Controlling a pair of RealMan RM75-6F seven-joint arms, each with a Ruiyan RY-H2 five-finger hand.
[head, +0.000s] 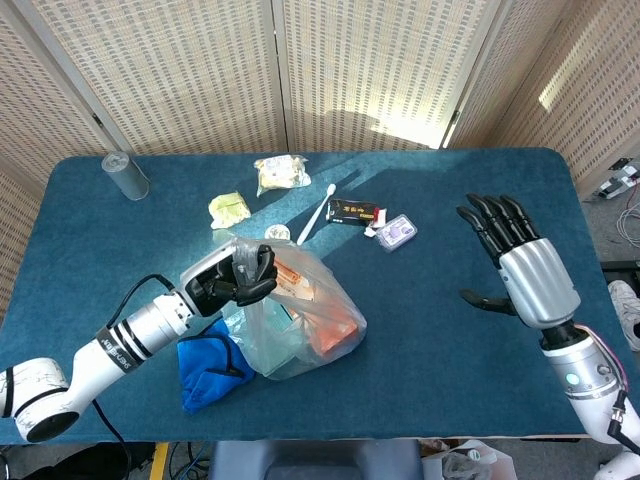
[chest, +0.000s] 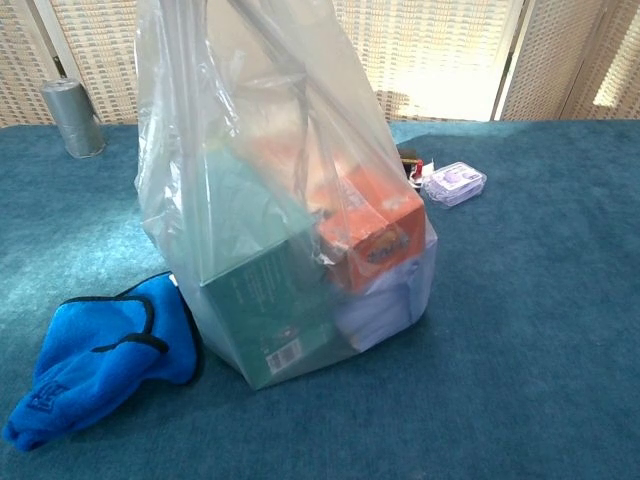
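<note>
The left hand (head: 235, 278) is gripping the gathered top of the clear plastic bag (head: 300, 315), its dark fingers curling tightly around the bunched film, while the bag is standing on the blue table (head: 430, 340) near the front edge, left of centre. Inside the bag a green box (chest: 262, 310) and an orange box (chest: 370, 232) are showing through the film, side by side. A blue cloth (head: 207, 372) is lying just beside the bag on its left, touching its base. The right hand (head: 525, 270) is hovering well apart over the right part of the table, fingers spread wide and holding nothing. Farther back a white spoon (head: 320, 212), a black packet (head: 356, 212) and a small purple case (head: 397, 233) are lying near each other, and a grey can (head: 125, 176) is standing at the far left corner
</note>
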